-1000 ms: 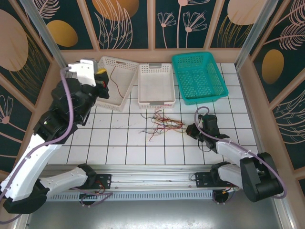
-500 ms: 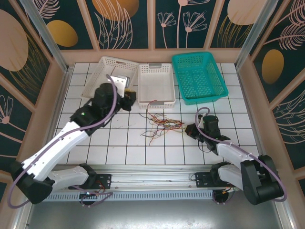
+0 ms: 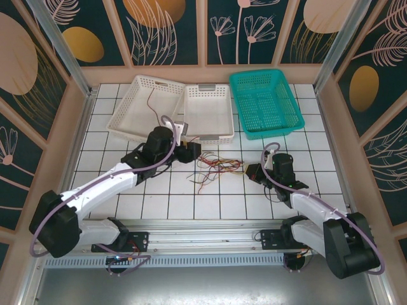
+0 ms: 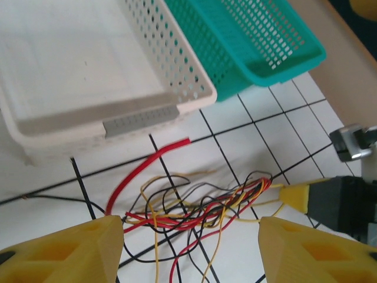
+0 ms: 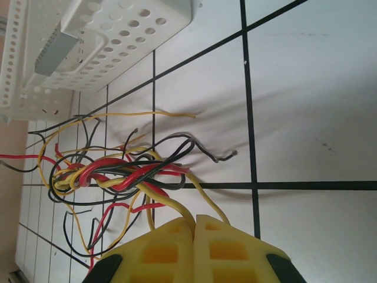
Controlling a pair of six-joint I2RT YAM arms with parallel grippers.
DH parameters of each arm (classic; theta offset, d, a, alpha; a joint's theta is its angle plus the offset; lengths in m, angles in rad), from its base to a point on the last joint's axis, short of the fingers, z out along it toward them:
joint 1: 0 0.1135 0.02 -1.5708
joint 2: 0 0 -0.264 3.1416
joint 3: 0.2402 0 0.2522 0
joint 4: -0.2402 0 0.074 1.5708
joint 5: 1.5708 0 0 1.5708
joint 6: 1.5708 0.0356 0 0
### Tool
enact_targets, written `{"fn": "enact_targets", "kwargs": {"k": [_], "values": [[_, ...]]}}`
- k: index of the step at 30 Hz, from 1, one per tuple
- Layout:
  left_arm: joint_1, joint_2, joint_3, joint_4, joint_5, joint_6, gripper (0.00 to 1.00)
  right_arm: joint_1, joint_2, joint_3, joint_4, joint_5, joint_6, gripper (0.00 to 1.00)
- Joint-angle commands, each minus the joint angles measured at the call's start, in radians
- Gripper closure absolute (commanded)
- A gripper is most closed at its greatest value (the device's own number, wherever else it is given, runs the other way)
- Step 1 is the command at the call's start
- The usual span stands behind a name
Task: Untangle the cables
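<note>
The cables (image 3: 216, 166) lie as a tangle of thin red, black and yellow wires on the white tiles, in front of the middle basket. My left gripper (image 3: 191, 151) hovers at the tangle's left end. In the left wrist view its yellow fingers (image 4: 88, 247) stand wide apart, and the cables (image 4: 200, 209) lie below the left gripper (image 4: 188, 230) untouched. My right gripper (image 3: 252, 171) sits at the tangle's right end. In the right wrist view the right gripper (image 5: 194, 223) is shut on a yellow cable (image 5: 177, 206) leading out of the bundle (image 5: 112, 174). One red cable (image 3: 151, 105) lies in the left white basket.
Three baskets stand along the back: a left white basket (image 3: 127, 117), a middle white basket (image 3: 208, 136) and a teal basket (image 3: 280, 130). Wooden walls enclose the table on three sides. Bare tiles lie in front of and to the left of the tangle.
My left arm has swung from the left white basket down and right to the tangle, and its jaws have opened. The right arm has stayed put, shut on the yellow cable.
</note>
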Motion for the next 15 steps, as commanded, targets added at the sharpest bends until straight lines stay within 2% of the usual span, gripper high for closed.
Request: {"fn": "enact_targets", "kwargs": {"k": [1,8,15], "values": [[0.000,0.013,-0.031,0.122,0.043,-0.050,0.38,-0.005,-0.023,-0.008,0.040,-0.034,-0.010,1.00],[0.000,0.063,-0.056,0.110,-0.001,-0.031,0.38,-0.006,-0.048,-0.003,0.035,-0.043,-0.012,1.00],[0.001,-0.085,-0.115,0.076,-0.096,-0.077,0.32,-0.008,-0.060,-0.006,0.020,-0.035,-0.018,1.00]]}}
